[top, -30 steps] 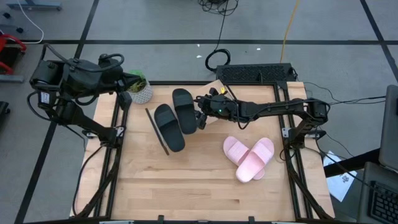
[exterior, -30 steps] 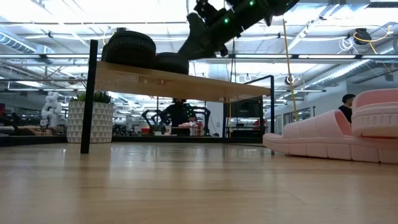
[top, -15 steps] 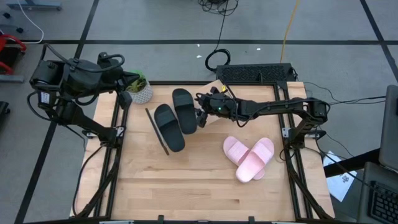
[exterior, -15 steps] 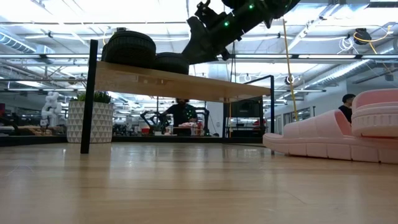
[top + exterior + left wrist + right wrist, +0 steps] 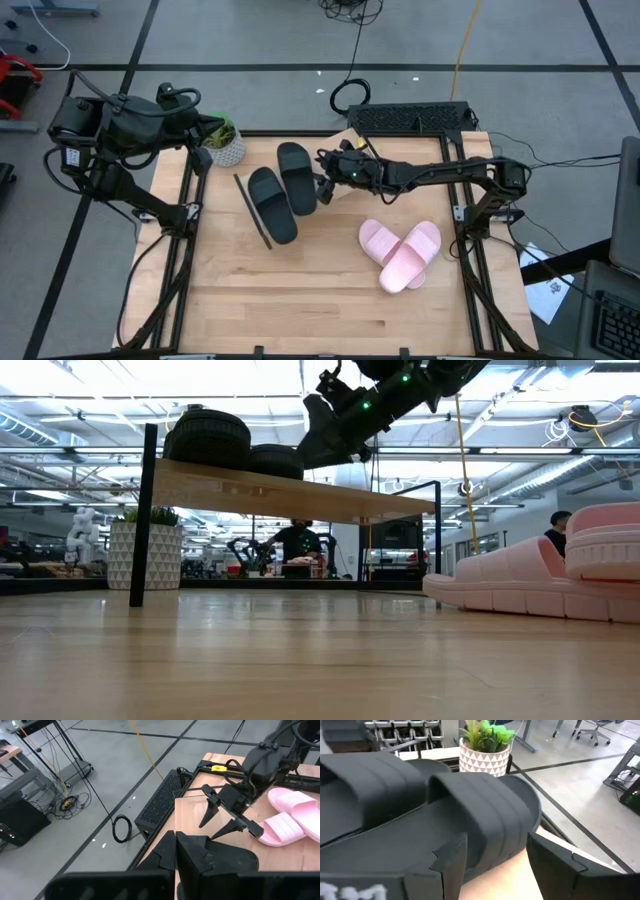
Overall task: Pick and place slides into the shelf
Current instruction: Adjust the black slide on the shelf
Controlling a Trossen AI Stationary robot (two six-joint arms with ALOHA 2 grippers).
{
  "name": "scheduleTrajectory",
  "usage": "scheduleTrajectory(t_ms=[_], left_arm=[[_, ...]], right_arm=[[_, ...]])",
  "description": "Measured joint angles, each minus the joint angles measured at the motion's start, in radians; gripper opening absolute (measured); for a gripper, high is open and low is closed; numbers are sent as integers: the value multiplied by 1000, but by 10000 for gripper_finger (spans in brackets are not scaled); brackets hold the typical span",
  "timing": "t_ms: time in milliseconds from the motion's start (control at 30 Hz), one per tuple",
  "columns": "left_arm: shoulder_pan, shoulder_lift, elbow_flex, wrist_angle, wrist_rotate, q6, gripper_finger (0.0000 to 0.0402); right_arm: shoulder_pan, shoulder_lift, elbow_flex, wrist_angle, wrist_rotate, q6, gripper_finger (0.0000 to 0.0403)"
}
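Left gripper (image 5: 203, 158) clenched on nothing, parked at the table's far left corner beside a potted plant (image 5: 224, 143). Two black slides (image 5: 283, 189) lying side by side atop the shelf (image 5: 252, 210). Right gripper (image 5: 323, 187) about half open just beside the nearer black slide, gripping nothing. Pink slides (image 5: 402, 252) overlapping on the tabletop, well right.

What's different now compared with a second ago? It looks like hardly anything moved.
Very little. The right gripper has crept slightly away from the nearer black slide on the shelf and dipped a touch, its fingers open and empty. Nothing was grabbed or released. Both black slides, the pink pair, the potted plant and the left gripper, parked shut by the plant, stayed put.
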Motion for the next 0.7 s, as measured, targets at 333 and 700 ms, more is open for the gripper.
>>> scheduleTrajectory(t_ms=[333, 700], left_arm=[[0, 0, 0, 0, 0, -2, 18], [0, 0, 0, 0, 0, 20, 2]], right_arm=[[-10, 88, 9, 115, -52, 27, 196], [-8, 106, 23, 113, -46, 26, 196]])
